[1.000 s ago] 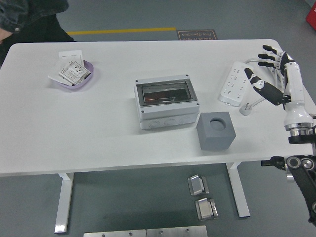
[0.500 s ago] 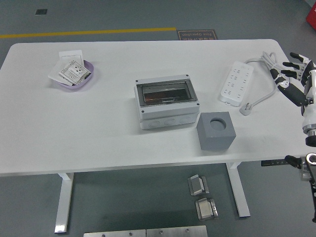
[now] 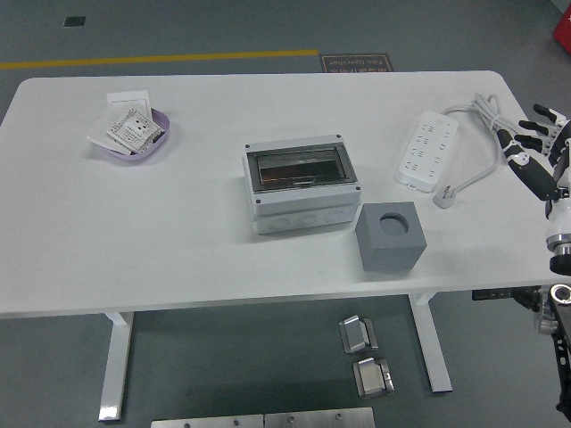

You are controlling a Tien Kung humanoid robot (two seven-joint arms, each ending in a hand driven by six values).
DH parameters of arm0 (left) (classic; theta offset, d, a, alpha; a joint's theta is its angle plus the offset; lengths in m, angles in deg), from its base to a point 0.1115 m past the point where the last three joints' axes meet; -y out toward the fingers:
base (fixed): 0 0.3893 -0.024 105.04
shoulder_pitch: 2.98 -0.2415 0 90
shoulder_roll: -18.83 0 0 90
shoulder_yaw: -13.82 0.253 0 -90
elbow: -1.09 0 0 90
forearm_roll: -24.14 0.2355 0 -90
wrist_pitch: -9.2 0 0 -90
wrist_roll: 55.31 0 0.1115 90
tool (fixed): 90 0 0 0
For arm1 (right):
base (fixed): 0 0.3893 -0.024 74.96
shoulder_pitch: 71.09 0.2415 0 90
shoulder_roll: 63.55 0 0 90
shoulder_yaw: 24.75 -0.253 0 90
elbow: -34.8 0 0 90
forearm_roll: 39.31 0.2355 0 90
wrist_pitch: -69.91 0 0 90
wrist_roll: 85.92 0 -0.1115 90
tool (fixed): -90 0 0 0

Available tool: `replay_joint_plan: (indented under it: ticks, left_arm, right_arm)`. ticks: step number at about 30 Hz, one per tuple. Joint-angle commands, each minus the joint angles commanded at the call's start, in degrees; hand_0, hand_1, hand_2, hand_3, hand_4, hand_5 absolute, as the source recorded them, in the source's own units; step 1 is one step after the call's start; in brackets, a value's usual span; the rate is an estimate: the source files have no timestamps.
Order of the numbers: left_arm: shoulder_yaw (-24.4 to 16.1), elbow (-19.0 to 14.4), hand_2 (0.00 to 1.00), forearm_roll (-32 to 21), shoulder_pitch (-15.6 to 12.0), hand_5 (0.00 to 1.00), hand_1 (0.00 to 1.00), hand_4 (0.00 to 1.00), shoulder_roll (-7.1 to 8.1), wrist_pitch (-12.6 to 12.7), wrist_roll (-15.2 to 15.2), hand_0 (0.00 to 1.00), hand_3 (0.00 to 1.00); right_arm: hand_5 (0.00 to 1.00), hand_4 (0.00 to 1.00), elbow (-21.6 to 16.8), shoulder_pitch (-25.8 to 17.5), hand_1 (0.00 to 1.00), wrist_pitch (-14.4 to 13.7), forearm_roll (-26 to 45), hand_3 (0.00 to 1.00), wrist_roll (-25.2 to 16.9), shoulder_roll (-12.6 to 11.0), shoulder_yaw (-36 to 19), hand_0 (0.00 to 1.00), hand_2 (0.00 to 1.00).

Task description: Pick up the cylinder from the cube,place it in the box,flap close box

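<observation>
A grey cube (image 3: 390,235) with a round empty hole in its top stands near the table's front edge. No cylinder shows on it. Just left and behind it sits the grey junction box (image 3: 302,187), its tinted transparent flap lying shut. My right hand (image 3: 539,150) hovers at the table's right edge, fingers spread and holding nothing, well right of the cube. The left arm is out of the picture.
A white power strip (image 3: 427,149) with its cable and plug (image 3: 445,195) lies at the right rear. A purple bowl (image 3: 134,135) with paper packets sits at the left rear. The white table (image 3: 178,241) ends close in front of the cube.
My right hand has pulled back to the right, off the power strip area to the table's edge. The person's dark sleeve at the top left corner has gone from view.
</observation>
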Motion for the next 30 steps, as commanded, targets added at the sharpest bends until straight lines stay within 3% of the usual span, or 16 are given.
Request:
replay_joint_plan:
  ticks: [9, 10, 19, 21, 22, 27, 28, 30]
  left_arm:
    - [1.3, 0.0, 0.535, -1.8, -0.3, 0.452, 0.678, 0.653, 0.25, 0.3, -0.1, 0.67, 0.653]
    - [1.4, 0.0, 0.473, -2.0, -0.4, 0.449, 0.677, 0.651, 0.37, 0.4, -0.2, 0.67, 0.653]
    - [3.7, 0.0, 0.466, -4.6, -0.9, 0.445, 0.678, 0.65, 1.07, 0.6, -1.1, 0.67, 0.652]
    - [2.1, 0.0, 0.466, -3.2, -1.0, 0.445, 0.678, 0.65, 0.97, 0.0, -1.5, 0.67, 0.652]
    - [0.8, 0.0, 0.56, -1.9, -1.0, 0.444, 0.679, 0.652, 0.94, -1.4, -1.1, 0.671, 0.655]
    - [-3.3, 0.0, 0.56, -1.4, -1.3, 0.444, 0.679, 0.652, 0.57, -7.2, 1.1, 0.671, 0.655]
    - [-3.6, 0.0, 0.873, -1.9, -1.4, 0.373, 0.759, 0.892, 0.48, -7.8, 1.1, 0.712, 0.918]
    - [-3.6, 0.0, 0.873, -3.1, -1.6, 0.373, 0.759, 0.892, 0.31, -8.8, 1.4, 0.712, 0.918]
  right_arm:
    - [0.335, 0.885, 0.2, 0.4, 0.572, -0.7, 1.9, 0.698, -1.0, -0.6, 0.8, 0.624, 0.635]
    - [0.366, 0.771, 0.3, 0.4, 0.556, -0.6, 1.8, 0.655, -0.9, -0.6, 0.9, 0.607, 0.624]
    - [0.389, 0.765, 0.6, 0.9, 0.557, -0.5, 0.9, 0.65, -0.4, -0.8, 1.6, 0.608, 0.619]
    - [0.389, 0.765, 0.7, 1.0, 0.557, -0.1, -1.0, 0.65, 0.4, -0.9, 1.4, 0.608, 0.619]
    - [0.412, 0.762, 0.9, 1.1, 0.568, 0.5, -1.6, 0.645, 0.7, -0.9, 1.3, 0.608, 0.624]
    - [0.412, 0.762, 1.3, 1.3, 0.568, 3.5, -3.1, 0.645, 1.4, -1.0, 1.1, 0.608, 0.624]
    - [0.42, 0.81, 1.4, 1.2, 0.759, 3.9, -3.3, 0.795, 1.7, -1.1, 1.1, 0.695, 0.8]
    - [0.42, 0.81, 1.4, 1.1, 0.759, 4.3, -3.4, 0.795, 2.0, -1.2, 1.2, 0.695, 0.8]
